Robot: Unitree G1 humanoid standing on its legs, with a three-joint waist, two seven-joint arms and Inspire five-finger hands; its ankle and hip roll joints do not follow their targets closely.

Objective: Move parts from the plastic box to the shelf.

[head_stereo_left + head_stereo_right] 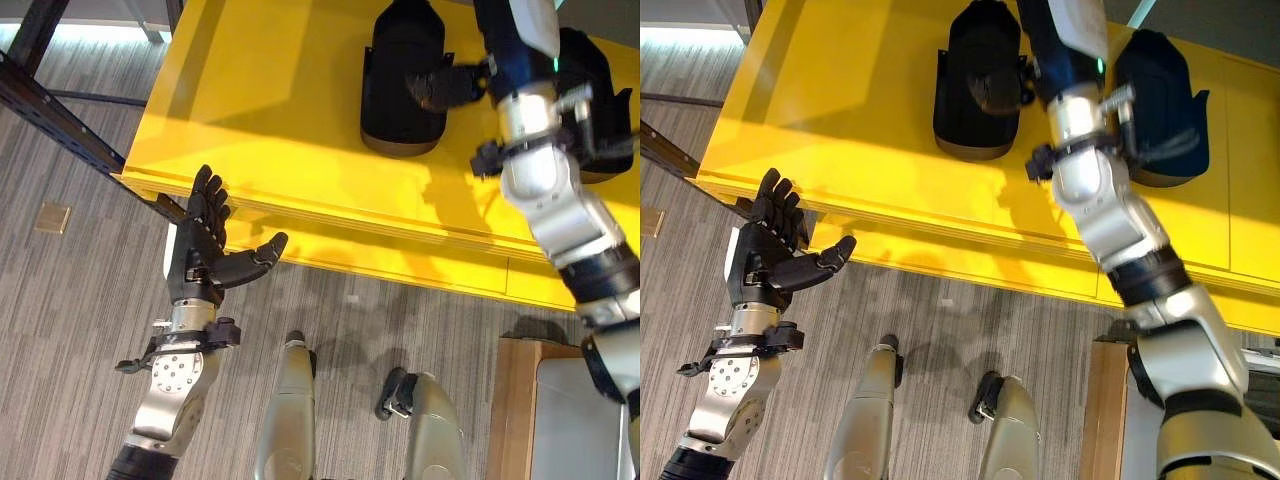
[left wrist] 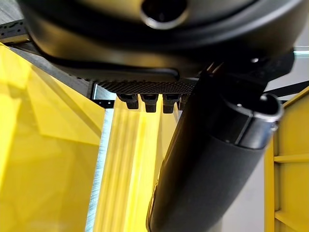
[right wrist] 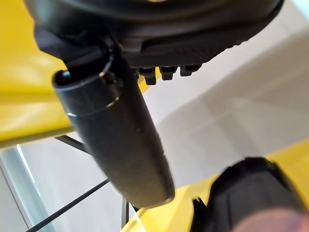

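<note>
Here the right robot hand [image 1: 440, 88] is seen over the yellow shelf [image 1: 300, 130], beside the nearer black part [image 1: 402, 80]; whether it touches that part cannot be told. In its wrist view the thumb stands out straight and the fingertips are uncurled, with nothing held. A second black part [image 1: 1160, 105] rests on the shelf just past the right arm. The left robot hand [image 1: 205, 245] is held spread and empty off the shelf's front edge, over the carpeted floor [image 1: 70, 300]. The placing step is judged about finished for this part. The next move is judged to call for drawing the right arm clear of the shelf and back to the plastic box.
</note>
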